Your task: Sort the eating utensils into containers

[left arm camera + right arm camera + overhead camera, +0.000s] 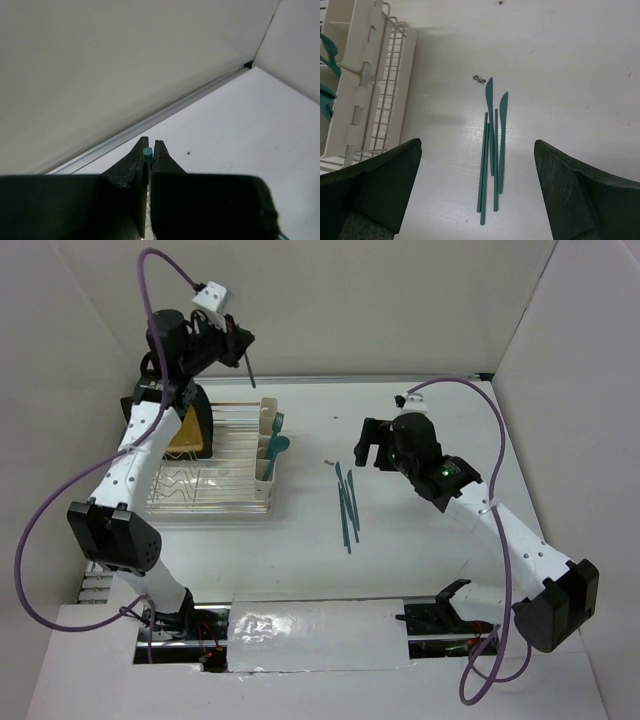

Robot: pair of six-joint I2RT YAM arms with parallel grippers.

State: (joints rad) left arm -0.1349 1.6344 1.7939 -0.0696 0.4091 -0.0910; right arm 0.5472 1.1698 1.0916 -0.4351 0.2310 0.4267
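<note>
Lying bundled on the table (300, 570), several teal utensils (491, 150) are hovered over by the wide-open right gripper (479, 186). A further utensil (147, 153) is pinched in the closed left gripper (150, 146), high above the containers (266, 445). Released from such height, it could be bounced or tipped outside the cups.
</note>
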